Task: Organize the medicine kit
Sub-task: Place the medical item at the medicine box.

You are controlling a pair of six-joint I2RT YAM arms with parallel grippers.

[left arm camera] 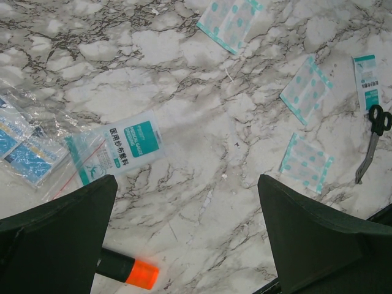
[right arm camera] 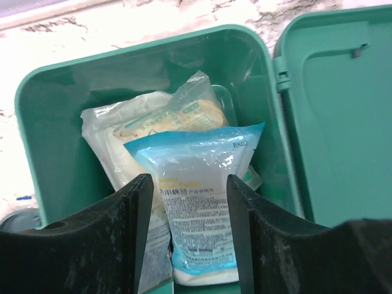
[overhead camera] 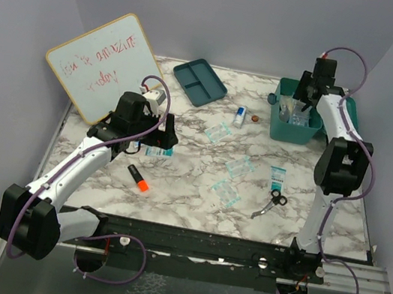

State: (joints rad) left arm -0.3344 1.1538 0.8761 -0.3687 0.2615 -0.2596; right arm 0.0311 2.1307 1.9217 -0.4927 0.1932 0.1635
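Where lid (right arm camera: 343,110) lies open — medicine kit (right arm camera: 37,122), crinkly pouches (right arm camera: 196,184) (clear film).

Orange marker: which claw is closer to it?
Left. The left claw hovers close by the orange marker; the right claw is far away, over the medicine kit.

The marble-patterned table (overhead camera: 184,217) carries the medicine kit (overhead camera: 290,132) at its rear right corner, lid open. Just left of the kit lie a small white bottle (overhead camera: 240,116) and a tiny brown disc (overhead camera: 255,117). Farther left sits a teal divided tray (overhead camera: 200,81), and far left the whiteboard (overhead camera: 108,67). In front of the kit lies a teal-headed packet (overhead camera: 276,178), with scissors (overhead camera: 272,204) nearer still. Three dotted packets (overhead camera: 219,133) lie to the kit's front left. Well beyond those, farther to the kit's front left, are a gauze packet (left arm camera: 131,142), a clear bag (left arm camera: 30,147) and an orange-tipped marker (overhead camera: 138,178).
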